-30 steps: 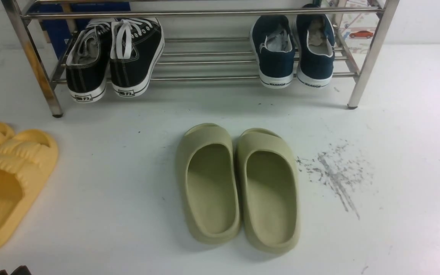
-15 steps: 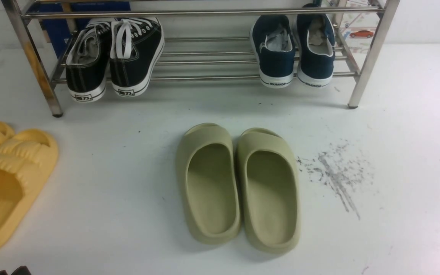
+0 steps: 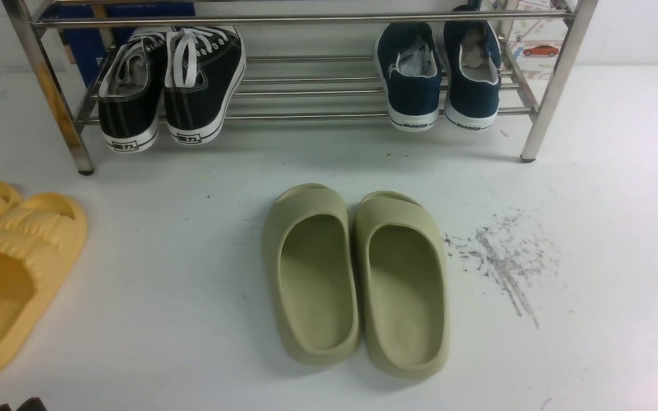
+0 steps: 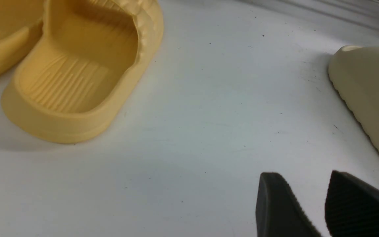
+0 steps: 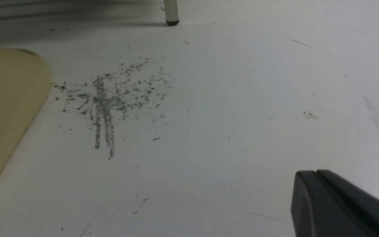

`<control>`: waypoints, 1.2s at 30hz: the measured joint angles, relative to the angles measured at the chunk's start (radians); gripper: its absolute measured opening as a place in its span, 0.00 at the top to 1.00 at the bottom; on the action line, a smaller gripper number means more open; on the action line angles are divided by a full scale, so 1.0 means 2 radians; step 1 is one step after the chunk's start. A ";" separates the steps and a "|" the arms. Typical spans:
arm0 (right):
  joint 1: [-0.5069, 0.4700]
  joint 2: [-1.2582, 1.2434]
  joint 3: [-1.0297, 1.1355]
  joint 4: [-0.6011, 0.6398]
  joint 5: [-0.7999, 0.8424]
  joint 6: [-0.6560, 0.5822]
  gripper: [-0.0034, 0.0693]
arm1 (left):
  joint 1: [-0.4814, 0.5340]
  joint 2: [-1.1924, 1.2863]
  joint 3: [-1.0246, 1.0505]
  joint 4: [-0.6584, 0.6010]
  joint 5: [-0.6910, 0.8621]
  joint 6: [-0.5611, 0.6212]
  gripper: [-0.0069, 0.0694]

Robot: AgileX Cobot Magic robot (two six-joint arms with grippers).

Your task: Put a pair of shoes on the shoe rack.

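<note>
- Already the navy-blue canvas slip-on sneakers [image 3: 440, 74] sit side by side on the shiny steel-tube shoe rack [image 3: 306, 85], heels outward, far from both jaws.
- Left gripper [image 4: 311, 197]: black fingers parted, empty, above the white floor [image 4: 192, 115] between a yellow ribbed slipper [image 4: 77, 75] and an olive-green foam slipper [image 4: 370, 98].
- Right gripper [image 5: 317, 179]: fingers pressed together, holding nothing, near grey scuff marks [image 5: 110, 98].

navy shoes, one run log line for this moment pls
navy shoes: on shoe rack | left pincer: open, empty | right pincer: shut, empty
</note>
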 joint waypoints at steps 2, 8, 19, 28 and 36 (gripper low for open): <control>0.000 0.000 0.000 0.000 0.000 0.000 0.94 | 0.000 0.000 0.000 0.000 0.000 0.000 0.60; 0.000 0.000 0.000 0.000 0.000 0.000 0.94 | 0.000 0.000 0.000 0.000 0.000 0.000 0.60; 0.000 0.000 0.000 -0.001 0.000 0.001 0.93 | 0.000 0.000 0.000 0.000 0.000 0.000 0.60; 0.000 0.000 0.000 -0.001 0.000 0.001 0.92 | 0.000 0.000 0.000 0.000 0.000 0.000 0.60; 0.000 0.000 0.000 -0.001 0.000 0.001 0.90 | 0.000 0.000 0.000 0.000 0.000 0.000 0.60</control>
